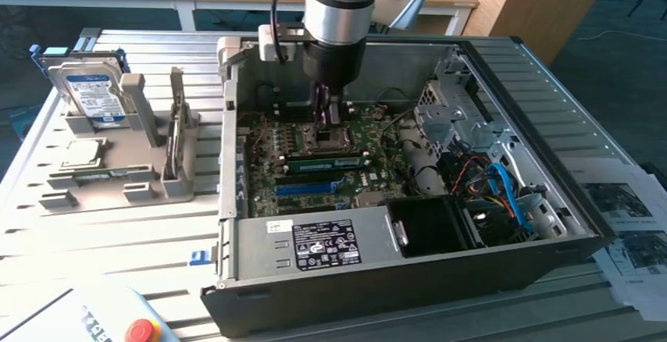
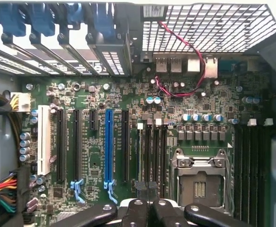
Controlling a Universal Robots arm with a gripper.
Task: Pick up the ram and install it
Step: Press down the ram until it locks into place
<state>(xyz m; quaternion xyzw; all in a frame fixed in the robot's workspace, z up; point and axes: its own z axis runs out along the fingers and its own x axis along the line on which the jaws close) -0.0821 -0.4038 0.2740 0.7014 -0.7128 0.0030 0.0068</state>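
Green ram (image 1: 325,154) lies seated in a motherboard (image 1: 312,172) slot inside the case (image 1: 417,272) (beside the CPU socket (image 2: 200,179)), just below the fingers (image 1: 329,120), which are closed and grip nothing visible.

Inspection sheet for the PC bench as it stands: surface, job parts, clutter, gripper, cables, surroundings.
Surface: slatted metal table carrying an open PC case.
Job's things: ram, a green stick lying along the motherboard slots just by the gripper; whether it is seated cannot be told.
Clutter: grey parts holder with a hard drive at the exterior view's left; printed sheets at its right.
Grippers: gripper inside the case, fingers shut, over the slots next to the CPU socket.
Cables: blue cable near the drive bay; red-black wire across the board.
Surroundings: red stop button; desks behind.
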